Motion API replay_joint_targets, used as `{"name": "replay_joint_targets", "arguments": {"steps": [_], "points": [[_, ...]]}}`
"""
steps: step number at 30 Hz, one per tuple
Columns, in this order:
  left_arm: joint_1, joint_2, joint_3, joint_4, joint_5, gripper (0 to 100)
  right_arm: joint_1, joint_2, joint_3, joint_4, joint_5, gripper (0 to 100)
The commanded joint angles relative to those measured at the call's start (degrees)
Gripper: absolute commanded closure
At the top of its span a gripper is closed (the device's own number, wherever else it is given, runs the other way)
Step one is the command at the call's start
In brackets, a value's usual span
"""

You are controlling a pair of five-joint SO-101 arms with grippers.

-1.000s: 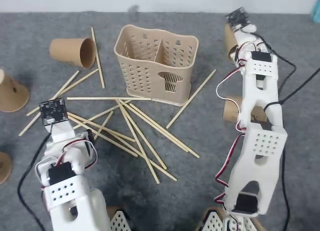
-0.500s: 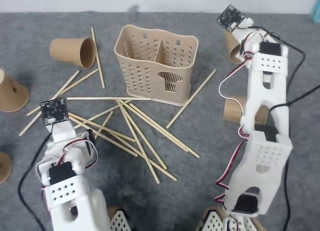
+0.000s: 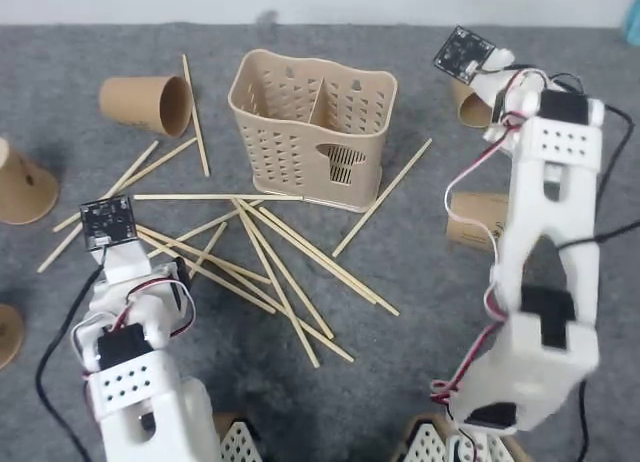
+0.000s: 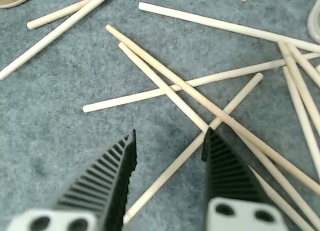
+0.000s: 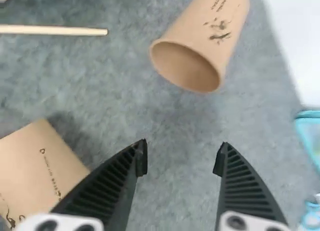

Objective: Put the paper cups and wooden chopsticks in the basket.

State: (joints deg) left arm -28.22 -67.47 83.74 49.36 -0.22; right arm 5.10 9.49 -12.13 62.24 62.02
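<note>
A beige perforated basket (image 3: 310, 132) stands upright at the middle back of the grey carpet. Several wooden chopsticks (image 3: 260, 257) lie crossed in front of it. In the left wrist view my left gripper (image 4: 170, 138) hangs open above the chopsticks (image 4: 200, 103), one running on the carpet between its fingers. My right gripper (image 5: 182, 147) is open over bare carpet, between a paper cup (image 5: 200, 43) lying on its side and a second cup (image 5: 35, 161). Those cups (image 3: 468, 100) (image 3: 478, 220) lie right of the basket beside the right arm (image 3: 545, 182).
More paper cups lie at the left: one on its side (image 3: 145, 104) behind the chopsticks, one (image 3: 22, 187) at the edge, one (image 3: 8, 334) near the left arm (image 3: 125, 322). A lone chopstick (image 3: 385, 197) lies on the carpet at the basket's right.
The right arm has swung outward to the right and its wrist has turned over the far right cup. The left arm has kept still.
</note>
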Motion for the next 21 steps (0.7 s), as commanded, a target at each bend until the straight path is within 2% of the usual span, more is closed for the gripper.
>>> {"name": "replay_joint_targets", "arguments": {"steps": [1,6,10,15,21], "points": [[0.44,-0.97,-0.22,-1.58,0.53,79,0.66,-10.24,12.57,-15.34,0.53,76.6],[0.44,-0.97,-0.22,-1.58,0.53,79,0.92,-10.42,25.93,-35.74,1.05,76.3],[0.44,-0.97,-0.22,-1.58,0.53,79,0.48,-3.56,26.64,-41.27,4.48,71.2],[0.44,-0.97,-0.22,-1.58,0.53,79,0.48,7.52,18.9,-45.58,4.84,69.8],[0.44,-0.97,-0.22,-1.67,0.53,79,-0.66,24.31,0.44,-46.02,4.75,69.8]]}}
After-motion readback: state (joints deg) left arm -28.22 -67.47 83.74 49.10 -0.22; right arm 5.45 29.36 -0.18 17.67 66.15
